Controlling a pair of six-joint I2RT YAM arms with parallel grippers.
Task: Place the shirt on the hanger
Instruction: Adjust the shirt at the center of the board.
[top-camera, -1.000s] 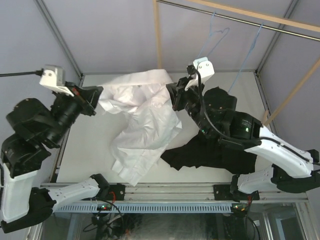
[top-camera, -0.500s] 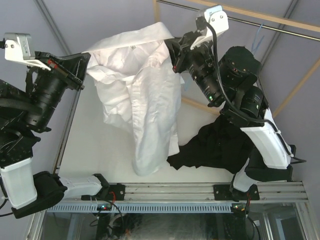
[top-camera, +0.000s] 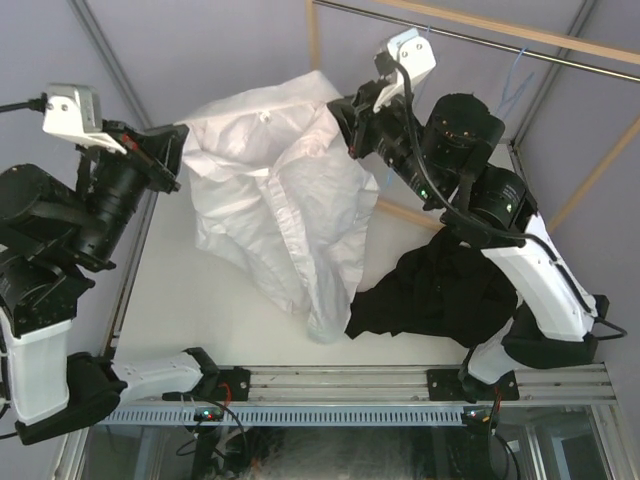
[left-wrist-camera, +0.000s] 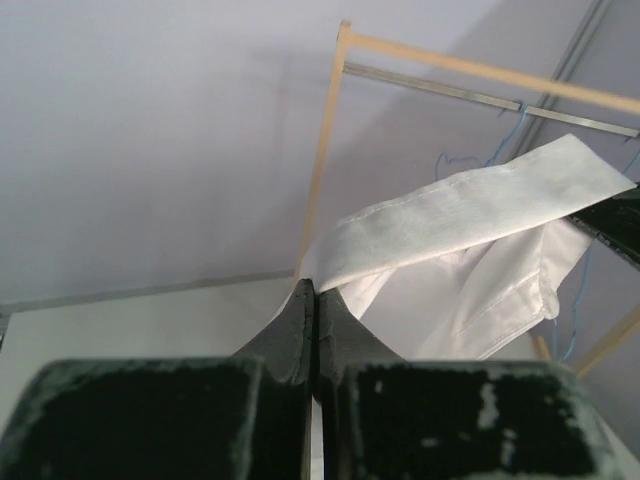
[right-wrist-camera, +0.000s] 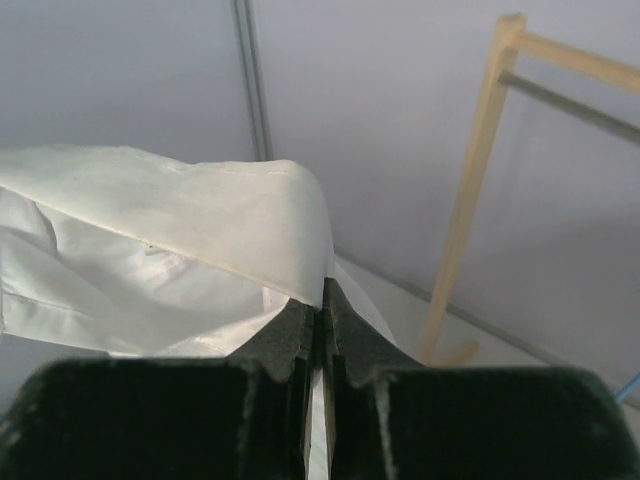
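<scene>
Shirt: the shirt (top-camera: 280, 200) hangs in the air, spread between the two end effectors; its lower end droops toward the worktop (top-camera: 200, 300).
Done: lifted and opened out (so it seems).
Left to do: it is not on the hanger (top-camera: 512, 90), which hangs on the rail beyond the right end effector.
Left end effector (top-camera: 178, 135): closed, pinching one top edge of the shirt.
Right end effector (top-camera: 340, 110): closed on the opposite top edge (collar or shoulder, I cannot tell).
Nearby: a black garment (top-camera: 440, 300) lies below the right end effector.
</scene>
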